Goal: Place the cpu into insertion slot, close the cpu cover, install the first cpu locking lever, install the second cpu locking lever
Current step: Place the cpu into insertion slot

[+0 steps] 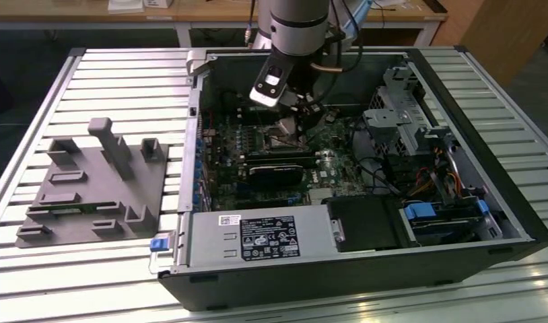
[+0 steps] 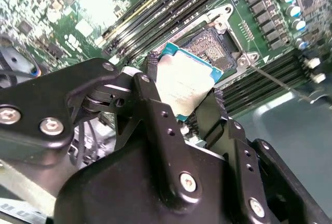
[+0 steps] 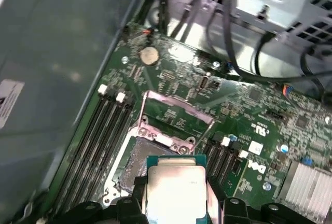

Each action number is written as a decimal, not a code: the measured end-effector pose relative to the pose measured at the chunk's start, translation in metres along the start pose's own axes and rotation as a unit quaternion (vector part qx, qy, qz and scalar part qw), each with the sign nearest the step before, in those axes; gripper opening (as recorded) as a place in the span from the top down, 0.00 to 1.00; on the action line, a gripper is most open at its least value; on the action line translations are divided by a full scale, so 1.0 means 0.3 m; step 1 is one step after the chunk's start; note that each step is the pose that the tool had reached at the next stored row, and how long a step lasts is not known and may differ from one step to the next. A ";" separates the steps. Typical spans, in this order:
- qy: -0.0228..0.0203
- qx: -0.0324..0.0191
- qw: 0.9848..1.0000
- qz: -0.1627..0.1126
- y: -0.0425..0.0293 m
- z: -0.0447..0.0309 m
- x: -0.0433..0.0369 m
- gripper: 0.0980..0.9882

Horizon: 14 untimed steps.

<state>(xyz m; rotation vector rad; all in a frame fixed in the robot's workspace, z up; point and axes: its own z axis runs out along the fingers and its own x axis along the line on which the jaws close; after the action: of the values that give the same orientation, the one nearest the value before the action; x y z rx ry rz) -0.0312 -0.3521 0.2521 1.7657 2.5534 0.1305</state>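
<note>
In the exterior view the gripper (image 1: pixel 287 126) is reaching down into the open computer case (image 1: pixel 346 279), hanging over the green circuit board (image 1: pixel 332 168); in the second wrist view it is pinching the cpu (image 2: pixel 184 85) by two opposite edges, tilted, close to the insertion slot (image 2: pixel 210 47), which is lying bare; in the first wrist view the cpu cover (image 3: pixel 176 115) is standing swung open beyond the slot; I judge the first step is under way, with chip unseated, cover and both levers not yet done.

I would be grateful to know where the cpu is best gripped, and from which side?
Take the cpu by two opposite edges, from above its metal top, as the gripper holds it near the insertion slot: it is flat and square, and its underside must stay free.
</note>
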 end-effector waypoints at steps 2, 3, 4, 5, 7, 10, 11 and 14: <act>-0.002 0.000 1.000 0.018 0.000 0.002 0.000 0.50; -0.002 -0.001 1.000 0.027 0.000 0.004 0.000 0.50; -0.003 -0.001 0.999 0.036 -0.001 0.005 0.000 0.50; -0.004 -0.001 0.999 0.044 -0.001 0.007 0.000 0.50; -0.005 -0.001 0.998 0.059 -0.002 0.010 0.001 0.50; -0.007 -0.001 0.997 0.077 -0.005 0.015 0.003 0.50; -0.007 -0.002 0.997 0.083 -0.006 0.016 0.003 0.50; -0.009 -0.002 0.995 0.095 -0.009 0.022 0.009 0.50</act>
<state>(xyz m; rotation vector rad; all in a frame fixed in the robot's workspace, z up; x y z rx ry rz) -0.0342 -0.3503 0.2453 1.9960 2.3678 0.1241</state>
